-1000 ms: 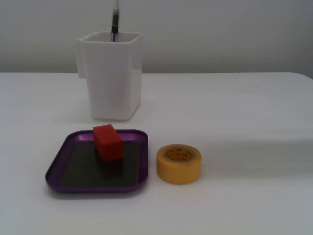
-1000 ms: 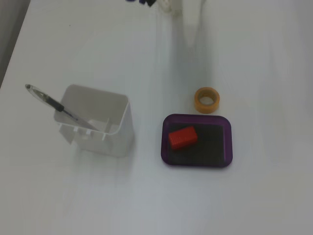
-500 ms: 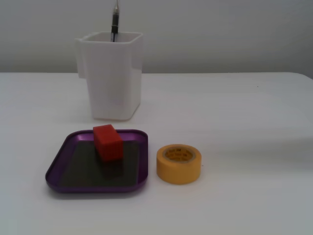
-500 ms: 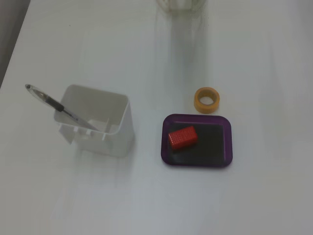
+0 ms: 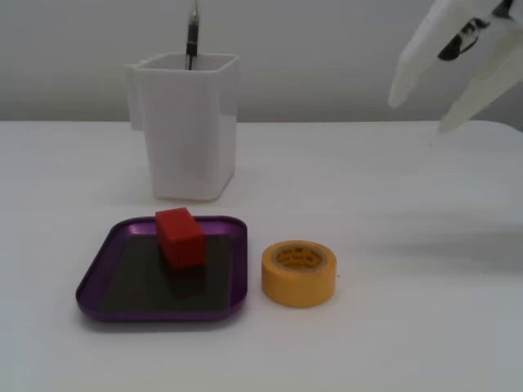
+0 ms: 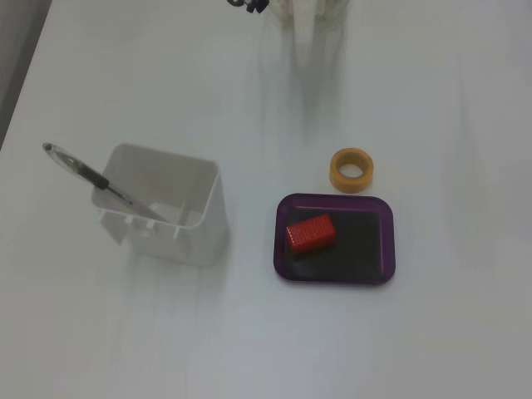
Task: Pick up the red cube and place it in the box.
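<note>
The red cube [image 5: 180, 237] lies inside the purple tray, the box [image 5: 100, 282], on its dark floor toward the rim nearest the white container. In both fixed views the cube [image 6: 311, 233] rests free in the box [image 6: 384, 270], with nothing touching it. My white gripper [image 5: 422, 114] hangs in the air at the upper right of a fixed view, far from the box, with its two fingers spread and nothing between them. In another fixed view it [image 6: 316, 41] shows blurred at the top edge, above the table.
A tall white plastic container [image 5: 189, 131] with a pen [image 5: 192, 37] stands just behind the box. A yellow tape roll [image 5: 299, 273] lies beside the box. The container [image 6: 162, 204] and the roll [image 6: 352, 169] also show in the other fixed view.
</note>
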`<act>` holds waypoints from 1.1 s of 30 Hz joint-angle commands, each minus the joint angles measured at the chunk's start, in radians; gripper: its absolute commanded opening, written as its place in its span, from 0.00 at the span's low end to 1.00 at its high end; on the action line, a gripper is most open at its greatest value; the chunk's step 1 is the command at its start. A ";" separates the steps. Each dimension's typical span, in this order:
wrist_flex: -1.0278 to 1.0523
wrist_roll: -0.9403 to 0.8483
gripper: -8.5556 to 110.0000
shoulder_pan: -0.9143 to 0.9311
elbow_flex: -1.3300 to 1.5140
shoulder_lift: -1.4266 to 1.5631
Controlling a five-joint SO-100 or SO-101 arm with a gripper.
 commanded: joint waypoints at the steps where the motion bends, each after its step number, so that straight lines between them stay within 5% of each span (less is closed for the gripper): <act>1: -0.089 0.006 0.20 -0.002 0.149 0.144; 25: -0.089 0.009 0.19 -0.002 0.703 0.736; 33: -0.091 0.106 0.07 -0.012 0.713 0.736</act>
